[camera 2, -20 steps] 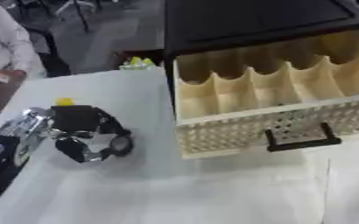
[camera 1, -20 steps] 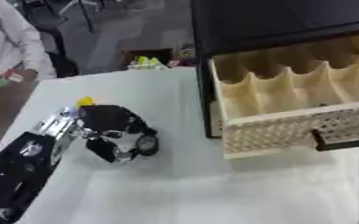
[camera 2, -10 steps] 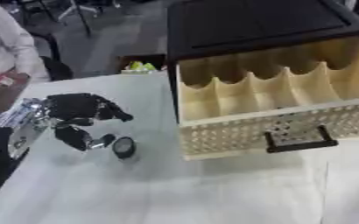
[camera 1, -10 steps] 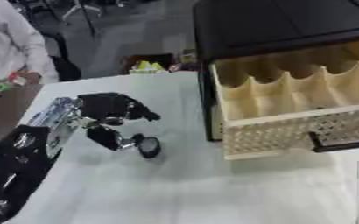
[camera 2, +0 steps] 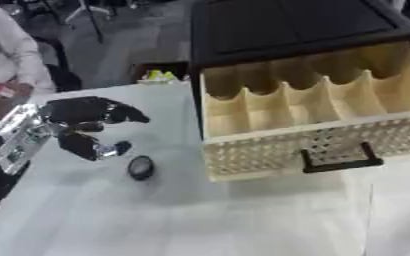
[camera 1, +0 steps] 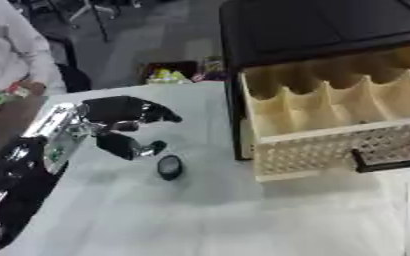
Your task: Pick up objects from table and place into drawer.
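Note:
A small dark round object (camera 1: 169, 167) lies on the white table (camera 1: 208, 220), left of the drawer. My left hand (camera 1: 121, 112) hovers just up and to the left of it, open, with the fingers stretched toward the drawer and the thumb (camera 1: 131, 148) hanging close above the object. Nothing is in the hand. The pale wooden drawer (camera 2: 305, 107) stands pulled out of the black cabinet (camera 2: 287, 25) at the right. Its several divided compartments look bare, and its perforated front carries a black handle (camera 2: 340, 161).
Beyond the table's far edge a dark box (camera 1: 175, 74) with yellow and green items sits on the floor. A person in white (camera 1: 7, 50) stands at the far left. My left arm (camera 1: 16, 180) lies along the table's left side.
My left hand has gone from curled over the dark object to open and has drawn back up and left. The object now lies uncovered on the table.

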Action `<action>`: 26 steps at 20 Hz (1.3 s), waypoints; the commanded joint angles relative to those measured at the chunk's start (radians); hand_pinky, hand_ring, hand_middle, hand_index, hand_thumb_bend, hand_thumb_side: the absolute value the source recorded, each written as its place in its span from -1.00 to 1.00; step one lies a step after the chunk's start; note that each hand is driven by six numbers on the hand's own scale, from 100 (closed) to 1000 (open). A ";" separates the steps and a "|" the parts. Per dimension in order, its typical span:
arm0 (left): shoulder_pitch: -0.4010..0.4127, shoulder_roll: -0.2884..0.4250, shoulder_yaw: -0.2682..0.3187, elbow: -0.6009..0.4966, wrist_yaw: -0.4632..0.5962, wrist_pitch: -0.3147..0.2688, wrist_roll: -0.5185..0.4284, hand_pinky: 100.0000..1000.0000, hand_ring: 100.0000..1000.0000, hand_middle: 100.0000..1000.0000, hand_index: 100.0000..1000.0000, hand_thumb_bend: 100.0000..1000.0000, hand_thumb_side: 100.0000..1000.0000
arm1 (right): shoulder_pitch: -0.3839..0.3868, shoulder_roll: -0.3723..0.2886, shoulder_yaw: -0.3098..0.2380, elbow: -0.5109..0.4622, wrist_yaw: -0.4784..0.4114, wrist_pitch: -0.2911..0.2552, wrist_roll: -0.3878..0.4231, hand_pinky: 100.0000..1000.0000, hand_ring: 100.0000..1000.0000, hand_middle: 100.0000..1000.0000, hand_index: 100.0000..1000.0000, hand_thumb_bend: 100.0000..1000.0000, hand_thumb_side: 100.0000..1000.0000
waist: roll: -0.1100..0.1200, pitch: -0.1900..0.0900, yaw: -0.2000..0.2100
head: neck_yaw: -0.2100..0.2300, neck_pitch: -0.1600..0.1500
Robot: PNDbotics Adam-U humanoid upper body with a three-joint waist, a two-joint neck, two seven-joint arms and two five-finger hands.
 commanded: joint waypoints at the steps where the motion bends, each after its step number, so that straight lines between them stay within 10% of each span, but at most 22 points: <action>1: -0.018 0.028 0.032 0.001 0.013 -0.188 -0.236 0.49 0.74 0.68 0.94 -0.67 1.00 | -0.016 -0.011 -0.009 -0.016 -0.004 -0.002 -0.001 -0.70 -0.18 -0.21 0.24 0.71 0.97 | -0.010 -0.017 -0.001 | 0.002 -0.009; 26: 0.006 -0.012 0.009 0.019 -0.063 -0.188 -0.269 0.43 0.55 0.47 0.91 -0.53 1.00 | -0.022 -0.008 -0.012 -0.016 -0.009 -0.005 -0.006 -0.70 -0.19 -0.22 0.23 0.71 0.97 | -0.008 -0.004 -0.001 | 0.000 -0.014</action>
